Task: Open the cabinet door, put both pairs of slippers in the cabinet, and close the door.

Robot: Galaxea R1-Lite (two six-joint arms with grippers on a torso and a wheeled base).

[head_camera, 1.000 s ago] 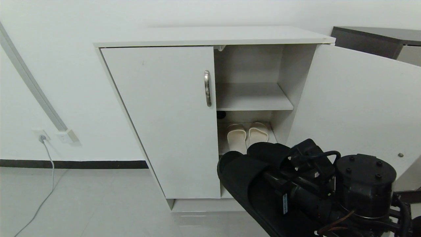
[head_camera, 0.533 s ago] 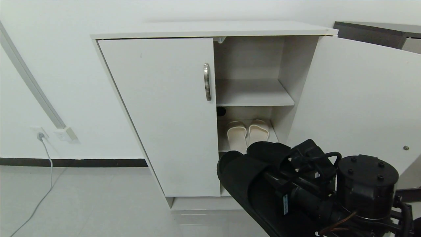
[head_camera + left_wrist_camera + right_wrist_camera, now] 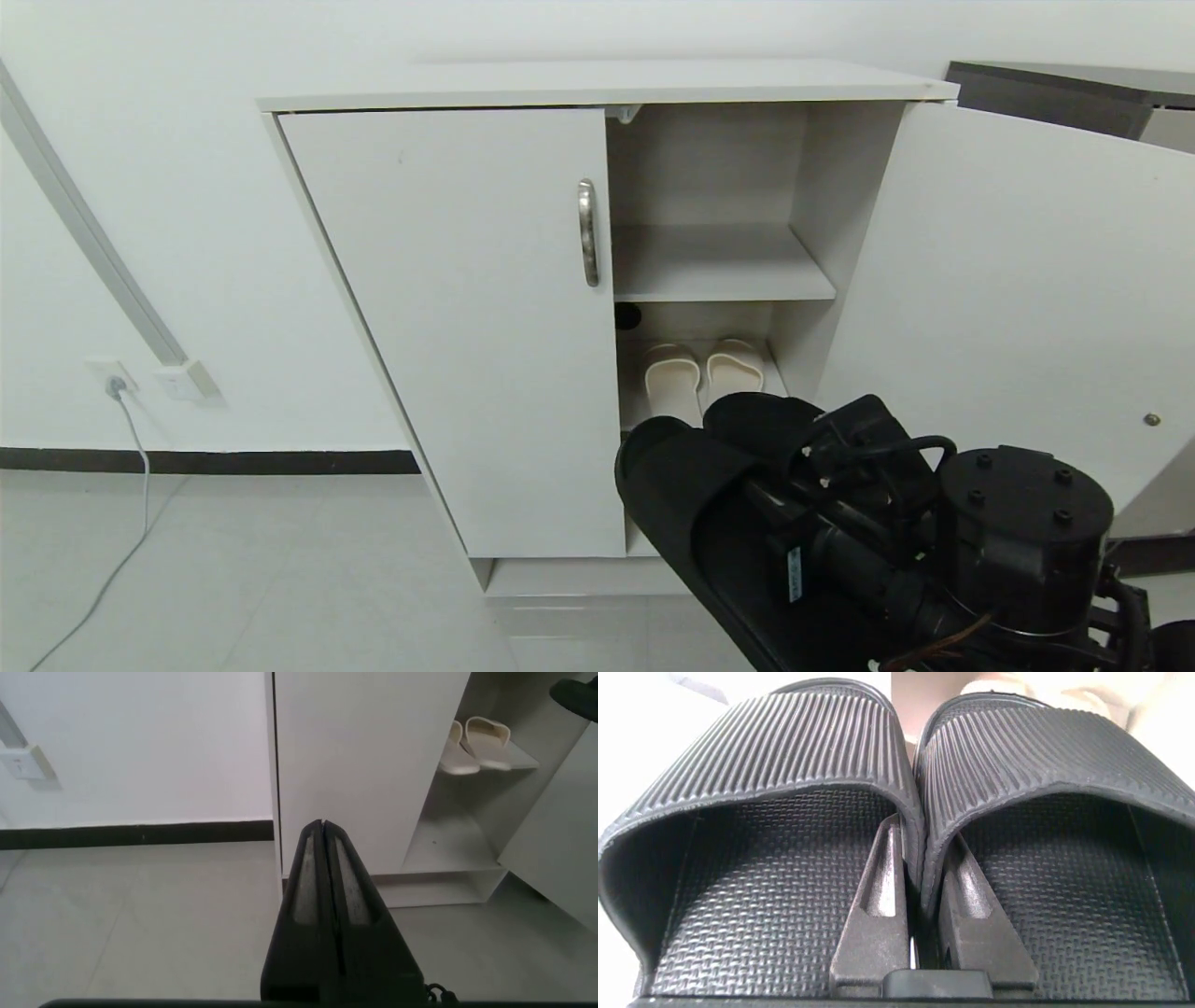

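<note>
the white cabinet is seen against the wall, its left door shut, with a metal handle upright near the inner edge, and its right door swung wide open. inside the open half, a bare upper shelf is seen, and below it a pair of cream slippers is set side by side on the lower shelf, toes pointing inward. the pair of black slippers is held in the air just before the open compartment, low in front of the cream pair; whether its toes have crossed the cabinet's front edge cannot be told from the head view. the right claw is pinched on the two adjoining inner walls of the black slippers, one finger inside each ribbed strap. the left claw is pressed together with nothing in it and is held above the grey floor, off to the left of the cabinet's open side. a wall socket with a cable plugged in is seen on the wall at the left.
</note>
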